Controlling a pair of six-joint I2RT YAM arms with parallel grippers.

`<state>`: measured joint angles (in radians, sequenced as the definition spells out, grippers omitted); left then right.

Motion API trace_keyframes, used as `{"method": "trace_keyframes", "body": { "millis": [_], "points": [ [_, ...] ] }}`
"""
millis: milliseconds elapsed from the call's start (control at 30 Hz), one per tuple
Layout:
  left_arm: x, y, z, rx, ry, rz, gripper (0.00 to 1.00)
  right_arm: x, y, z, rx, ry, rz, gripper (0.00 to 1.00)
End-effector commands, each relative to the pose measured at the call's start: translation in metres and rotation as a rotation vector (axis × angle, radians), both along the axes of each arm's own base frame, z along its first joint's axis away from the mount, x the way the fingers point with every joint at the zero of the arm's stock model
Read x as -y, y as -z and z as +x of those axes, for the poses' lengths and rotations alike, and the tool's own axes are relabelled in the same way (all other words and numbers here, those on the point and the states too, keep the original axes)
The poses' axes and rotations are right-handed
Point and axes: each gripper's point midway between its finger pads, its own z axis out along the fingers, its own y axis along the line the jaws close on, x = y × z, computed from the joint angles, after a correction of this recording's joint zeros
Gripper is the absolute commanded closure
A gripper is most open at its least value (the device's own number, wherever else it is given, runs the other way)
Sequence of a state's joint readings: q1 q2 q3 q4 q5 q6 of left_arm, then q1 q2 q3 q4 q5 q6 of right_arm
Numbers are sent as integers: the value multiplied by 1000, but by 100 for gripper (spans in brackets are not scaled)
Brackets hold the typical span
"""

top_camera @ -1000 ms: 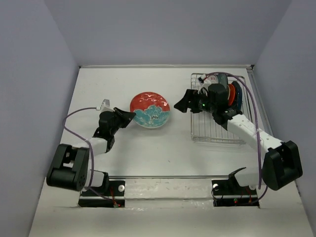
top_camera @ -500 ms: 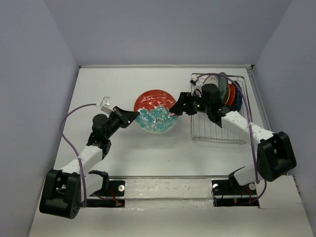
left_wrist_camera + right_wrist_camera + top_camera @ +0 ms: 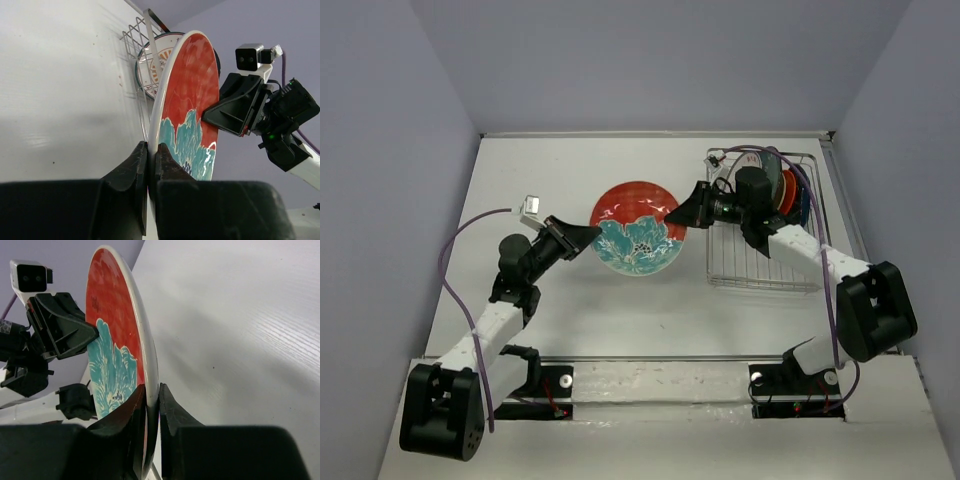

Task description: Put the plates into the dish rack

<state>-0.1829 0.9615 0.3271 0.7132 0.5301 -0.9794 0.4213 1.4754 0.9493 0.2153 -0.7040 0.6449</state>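
Two pinches on one plate: left gripper [image 3: 582,238] clamped on the left rim of the red plate with teal flowers [image 3: 638,228], right gripper [image 3: 678,213] clamped on the right rim. Edge-on in both wrist views, white rim nipped between the fingers, red upper half, teal blooms below. Tipped up mid-frame over the table [image 3: 570,170], just left of the dish rack [image 3: 760,268]. Standing in the rack's upper right: white sunburst plate [image 3: 152,65], orange plate [image 3: 788,190]. A second ago: held off the table by the left gripper, right gripper apart. Now raised higher, shifted slightly right.
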Motion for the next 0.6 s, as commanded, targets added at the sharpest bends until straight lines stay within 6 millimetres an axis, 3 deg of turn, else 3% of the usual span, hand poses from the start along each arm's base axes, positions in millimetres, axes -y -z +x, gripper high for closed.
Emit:
{"method": "trace_keyframes", "body": {
  "millis": [0, 100, 133, 300, 367, 400, 433, 500, 567],
  "points": [
    [17, -87, -22, 266, 132, -89, 92, -21, -40, -33, 119, -208, 84, 82],
    [19, -89, -25, 270, 151, -89, 92, -22, -38, -40, 105, -252, 83, 80],
    [19, -90, -25, 274, 151, -88, 92, -22, -36, -41, 101, -263, 81, 92],
    [20, -91, -26, 268, 163, -83, 83, -18, -46, -50, 132, -275, 83, 93],
    [21, -89, -26, 266, 165, -65, 55, -13, -50, -38, 152, -177, 59, 93],
    [20, -91, -26, 273, 161, -56, 30, -10, -59, -32, 176, -123, 55, 93],
    [19, -84, -25, 260, 155, -23, 17, -5, -62, -26, 173, -84, 50, 93],
    [15, -88, -26, 279, 131, 12, 1, 7, -77, -10, 213, 28, 26, 93],
    [11, -77, -24, 240, 110, 70, 1, 22, -85, 1, 229, 112, -4, 93]
  ]
}}
